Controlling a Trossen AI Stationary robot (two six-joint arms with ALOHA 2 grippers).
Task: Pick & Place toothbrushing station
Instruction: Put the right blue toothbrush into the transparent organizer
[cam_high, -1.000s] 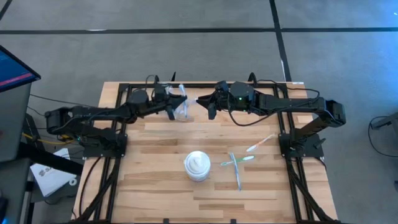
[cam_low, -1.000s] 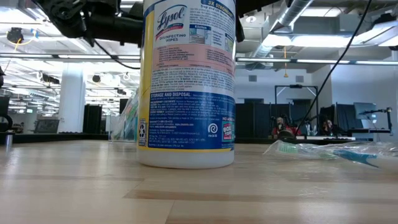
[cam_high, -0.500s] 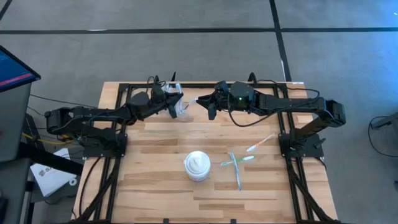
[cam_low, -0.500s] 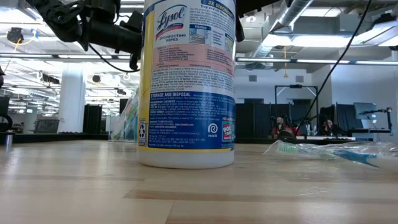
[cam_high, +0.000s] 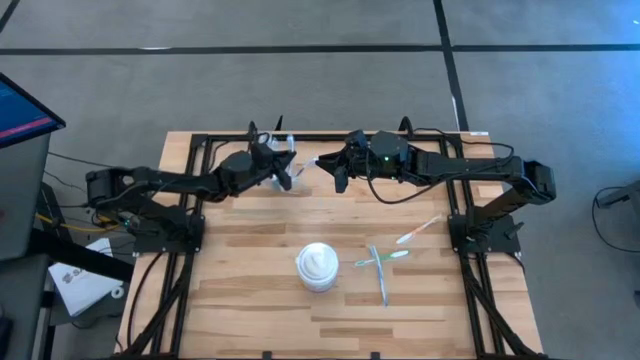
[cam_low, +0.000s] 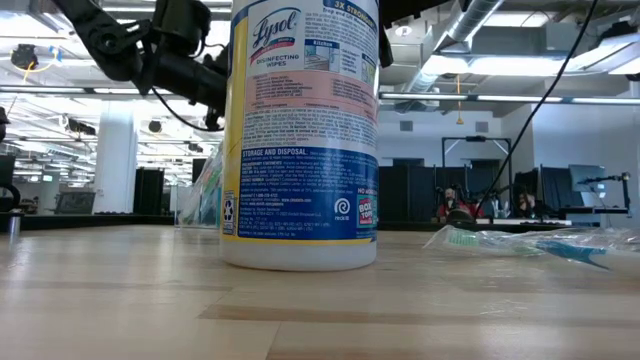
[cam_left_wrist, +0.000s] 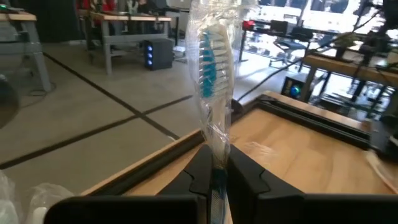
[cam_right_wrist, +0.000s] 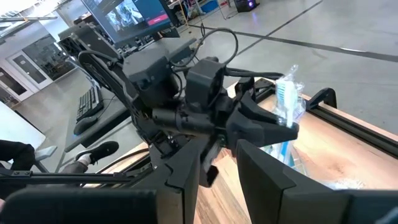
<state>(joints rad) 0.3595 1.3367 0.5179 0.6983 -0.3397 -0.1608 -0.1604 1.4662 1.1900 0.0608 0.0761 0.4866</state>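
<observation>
A: Left pincer (cam_left_wrist: 216, 180)?
B: Clamped on a wrapped blue toothbrush (cam_left_wrist: 210, 68). Handle sits between the two dark fingers (cam_left_wrist: 200, 177), bristle head sticks up past them in crinkly clear wrap. High view puts that pincer (cam_high: 283, 172) upper middle of the frame, at the far edge of the counter (cam_high: 250, 300).

A: Right pincer?
B: Just right of it in the high view (cam_high: 330, 168), facing the left one, a small gap between. Right wrist view shows its fingers (cam_right_wrist: 186, 165) apart with nothing between them (cam_right_wrist: 214, 163). Past them the left pincer (cam_right_wrist: 273, 127) holds the brush (cam_right_wrist: 287, 96) upright.

A: Anything else near the pincers?
B: Clear plastic bits in the lower left corner of the left wrist view, can't tell what. Black frame rail (cam_left_wrist: 298, 109) along the counter edge.

A: Rest of the brushes?
B: High view, right of centre: green toothbrush (cam_high: 383, 258) crossed over another blue one (cam_high: 380, 272), touching. Pink toothbrush (cam_high: 420, 229) up and right of them, apart. All flat on the counter, well apart from both pincers.

A: The white thing?
B: Wipes tub (cam_high: 317, 267), lower centre, just left of the crossed brushes. Low view has it big and upright mid-frame (cam_low: 300, 130), wrapped brushes (cam_low: 520, 242) lying to its right, left arm (cam_low: 150, 55) upper left.
</observation>
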